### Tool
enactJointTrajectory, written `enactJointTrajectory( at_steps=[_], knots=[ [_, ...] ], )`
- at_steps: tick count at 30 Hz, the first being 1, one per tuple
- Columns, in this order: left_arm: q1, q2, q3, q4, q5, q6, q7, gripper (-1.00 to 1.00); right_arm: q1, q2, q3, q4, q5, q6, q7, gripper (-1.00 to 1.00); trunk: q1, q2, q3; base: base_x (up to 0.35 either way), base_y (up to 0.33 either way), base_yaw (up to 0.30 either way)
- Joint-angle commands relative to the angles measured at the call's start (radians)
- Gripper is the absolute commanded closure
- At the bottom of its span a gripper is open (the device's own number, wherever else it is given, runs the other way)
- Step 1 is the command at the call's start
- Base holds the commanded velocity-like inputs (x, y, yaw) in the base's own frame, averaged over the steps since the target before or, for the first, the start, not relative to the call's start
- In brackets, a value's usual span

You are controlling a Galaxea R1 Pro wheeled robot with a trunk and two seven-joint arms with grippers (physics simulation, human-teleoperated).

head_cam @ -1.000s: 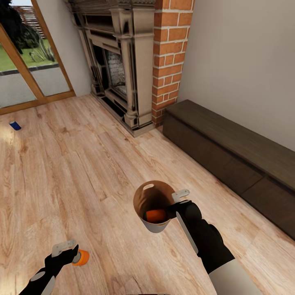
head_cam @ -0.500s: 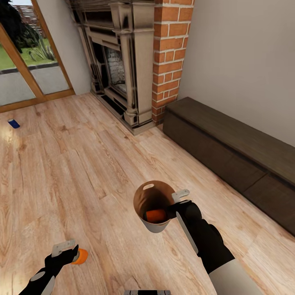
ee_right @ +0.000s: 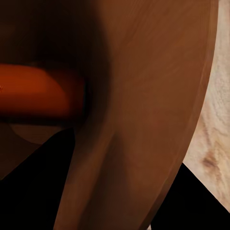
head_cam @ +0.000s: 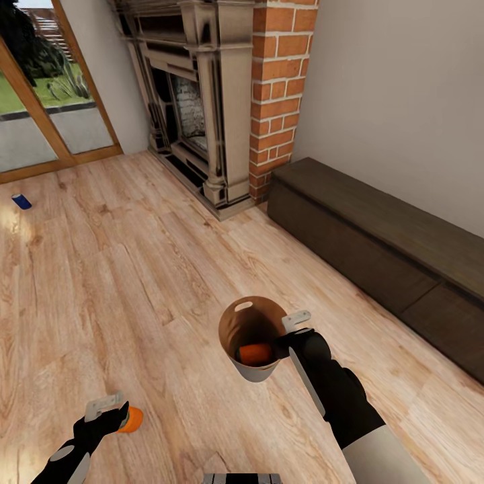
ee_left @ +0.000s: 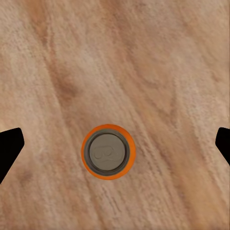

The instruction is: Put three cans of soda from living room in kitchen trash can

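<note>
Left pincer, spread wide above upright orange soda can on floor: descend centred, then close; right pincer grips trash can rim.

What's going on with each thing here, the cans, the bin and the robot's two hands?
Trash can: held off the floor by its rim, tilted.
Orange can in bin: lying on its side.
Orange can on floor: upright, ungripped.
Blue can: on the floor near the glass doors.
Left gripper: open above the floor can.
Right gripper: clamped on the bin's rim.
</note>
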Motion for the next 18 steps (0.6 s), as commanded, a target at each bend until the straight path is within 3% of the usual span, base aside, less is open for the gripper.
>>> enactJointTrajectory(
  at_steps=[1, 18],
  knots=[
    [0.000, 0.000, 0.000, 0.000, 0.000, 0.000, 0.000, -1.00, 0.000, 0.000, 0.000, -0.001, -0.007, -0.001, 0.002, 1.00, 0.004, -0.007, -0.003, 0.000, 0.000, 0.000],
    [0.000, 0.000, 0.000, 0.000, 0.000, 0.000, 0.000, -1.00, 0.000, 0.000, 0.001, -0.001, -0.007, -0.001, 0.002, 1.00, 0.069, -0.126, -0.056, 0.000, 0.000, 0.000]
  ],
)
